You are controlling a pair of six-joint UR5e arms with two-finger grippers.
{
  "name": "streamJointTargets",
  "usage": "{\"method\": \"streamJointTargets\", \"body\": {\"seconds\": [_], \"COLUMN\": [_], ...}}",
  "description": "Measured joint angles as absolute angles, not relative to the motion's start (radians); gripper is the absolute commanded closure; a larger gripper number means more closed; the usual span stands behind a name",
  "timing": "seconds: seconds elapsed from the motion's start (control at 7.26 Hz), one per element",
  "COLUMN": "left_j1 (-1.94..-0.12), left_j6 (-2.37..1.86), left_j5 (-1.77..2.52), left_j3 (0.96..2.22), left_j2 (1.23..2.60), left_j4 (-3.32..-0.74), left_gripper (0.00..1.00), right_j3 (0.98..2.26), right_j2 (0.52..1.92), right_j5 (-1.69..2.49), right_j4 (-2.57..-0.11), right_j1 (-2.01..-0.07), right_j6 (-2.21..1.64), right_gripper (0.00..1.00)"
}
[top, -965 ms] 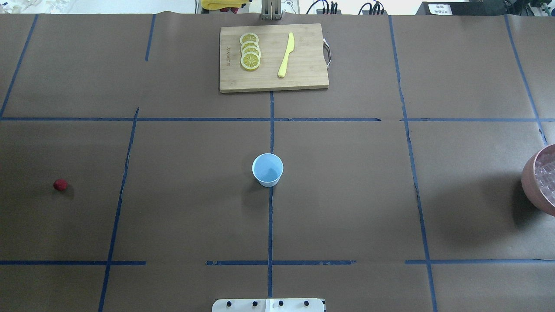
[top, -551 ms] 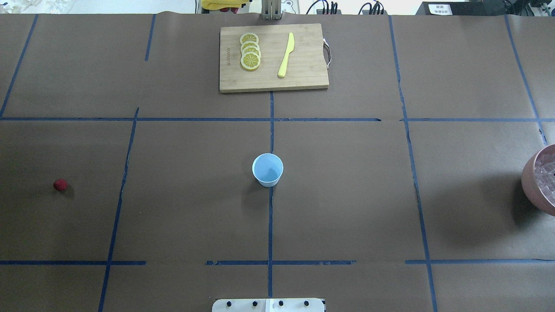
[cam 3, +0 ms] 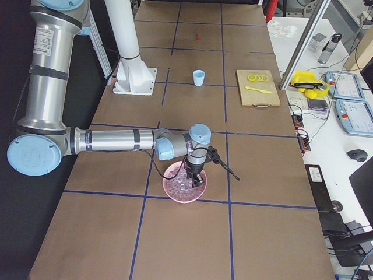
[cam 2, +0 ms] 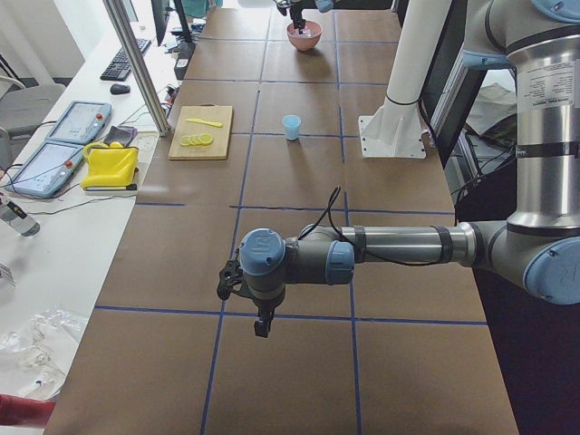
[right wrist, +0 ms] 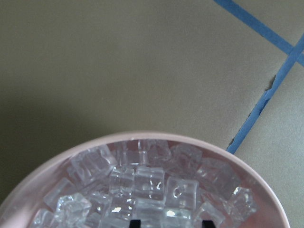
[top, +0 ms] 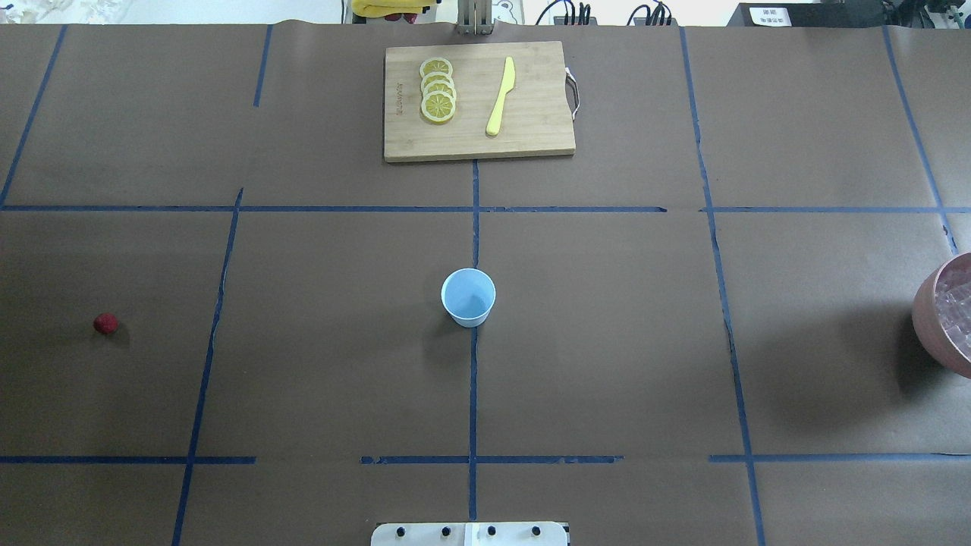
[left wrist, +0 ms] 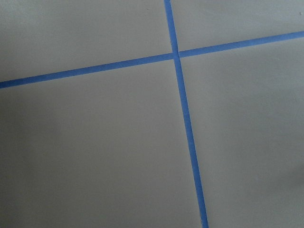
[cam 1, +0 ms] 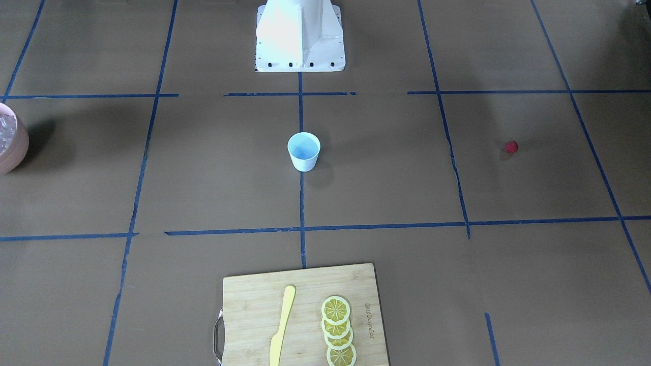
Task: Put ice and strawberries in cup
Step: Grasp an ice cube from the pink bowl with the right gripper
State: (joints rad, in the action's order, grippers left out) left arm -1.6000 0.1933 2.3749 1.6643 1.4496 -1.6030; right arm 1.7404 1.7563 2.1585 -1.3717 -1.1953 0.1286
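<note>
The pale blue cup (top: 468, 296) stands upright at the table's middle, nothing visible inside; it also shows in the front view (cam 1: 303, 151). The small red strawberry (top: 105, 324) lies alone far on my left. The ice (right wrist: 147, 190) fills a pink bowl (right wrist: 156, 137) at the table's right edge (top: 927, 318). My right gripper (right wrist: 171, 222) hangs just over the ice, its two tips apart but closing; it also shows in the exterior right view (cam 3: 194, 175). My left gripper (cam 2: 261, 328) hovers over bare table at the left end, far from the strawberry; I cannot tell whether it is open.
A wooden cutting board (top: 531, 129) at the far middle holds lemon slices (top: 438, 95) and a yellow knife (top: 501, 96). The white robot base (cam 1: 300, 35) stands at the near edge. Blue tape lines cross the brown table cover.
</note>
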Motion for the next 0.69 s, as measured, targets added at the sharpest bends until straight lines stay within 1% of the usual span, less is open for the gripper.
{"method": "streamJointTargets", "body": {"seconds": [0.41,0.69], "left_j1": [-1.6,-1.6], "left_j6": [0.193,0.193], "left_j5": [2.377,2.378], "left_j3": [1.666,1.666], "left_j2": [1.45,1.45], "left_j4": [-1.603,-1.603], "left_gripper": [0.0,0.0], "right_j3": [1.754,1.798], "right_j2": [1.75,1.734], "right_j5": [2.159,2.172], "right_j4": [-1.374,-1.385], "right_j1": [-1.202,-1.215], "right_j6": [0.127,0.055], "right_gripper": [0.99,1.0]}}
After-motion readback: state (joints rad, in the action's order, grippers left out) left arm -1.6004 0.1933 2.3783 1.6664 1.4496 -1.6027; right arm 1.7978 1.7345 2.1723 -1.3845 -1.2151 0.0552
